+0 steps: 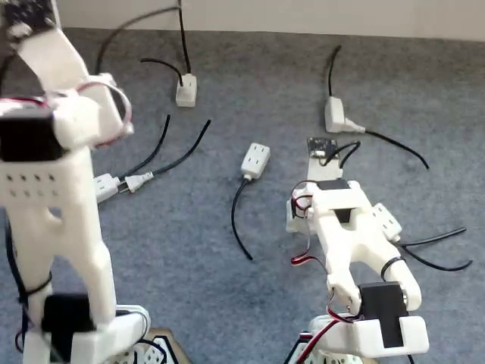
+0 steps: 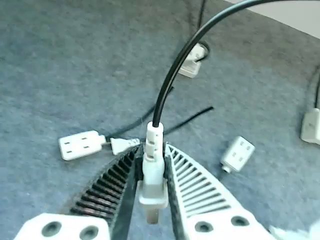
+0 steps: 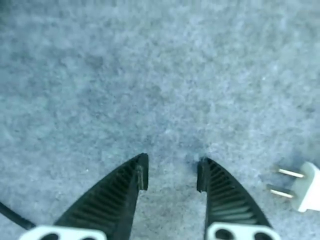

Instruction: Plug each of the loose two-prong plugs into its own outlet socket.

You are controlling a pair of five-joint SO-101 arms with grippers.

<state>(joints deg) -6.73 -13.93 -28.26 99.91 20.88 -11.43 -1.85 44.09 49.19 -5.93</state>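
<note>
The left gripper (image 2: 151, 150) hangs above the grey table (image 2: 60, 60), clenched around the body of a white two-prong plug (image 2: 152, 172), its ribbed fingers (image 2: 192, 175) pressing the plug's two flat sides so that it cannot twist. The black cord (image 2: 170, 85) leaves the plug on the side away from the wrist and arcs up and off, kept slack and lifted off the things below; the prong end seems to face back into the gripper, though that is hard to make out. Under it lies a white outlet socket (image 2: 80, 145) with another plug (image 2: 122, 145) lying loose by its cord end. An unoccupied socket (image 2: 237, 152) lies near, a likely target for the held plug. The right gripper (image 3: 172, 167) sits low over the table with its fingers spread and nothing between them, and a loose plug (image 3: 300, 186) with bare prongs lies just beside one finger, well placed for a pick-up. From above, the right arm (image 1: 356, 227) stretches flat toward the middle of the table, while two more sockets (image 1: 186, 89) and (image 1: 335, 115) lie farther back.
</note>
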